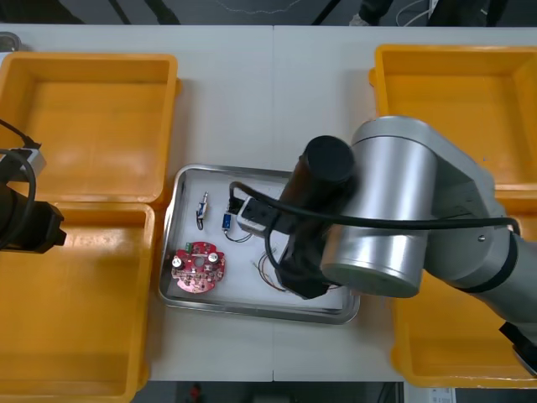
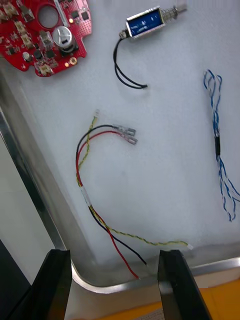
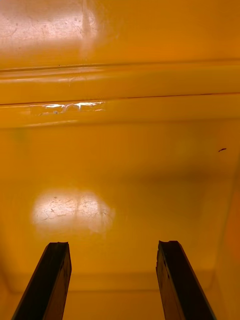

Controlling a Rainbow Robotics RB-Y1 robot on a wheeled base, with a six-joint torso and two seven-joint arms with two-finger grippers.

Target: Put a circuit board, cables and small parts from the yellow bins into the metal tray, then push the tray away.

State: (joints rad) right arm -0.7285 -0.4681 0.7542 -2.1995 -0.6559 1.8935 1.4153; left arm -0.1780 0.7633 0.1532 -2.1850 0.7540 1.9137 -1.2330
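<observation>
Right gripper (image 2: 114,256): the black fingers (image 2: 54,282) were spread with nothing between them, poised over a rounded corner of the metal tray (image 2: 37,200). The shiny rim was seen just ahead of the fingertips, and the white, matte floor was spread beyond them. The red and yellow cable (image 2: 85,195) was laid nearest, slack and looping. The twisted blue and white cable (image 2: 218,145) was stretched lengthwise to one side. Farthest off were placed a small metal part (image 2: 145,22) with a blue body and thin black cable (image 2: 120,70), and the round red circuit board (image 2: 40,35), studded with components.

The loading was judged complete, so the push remained. The tray lay crosswise on the table (image 1: 277,101), and the right arm was much the nearer.

Left gripper (image 3: 112,245): fingers were likewise parted and unladen over a glossy, bare yellow bin (image 3: 120,150).
</observation>
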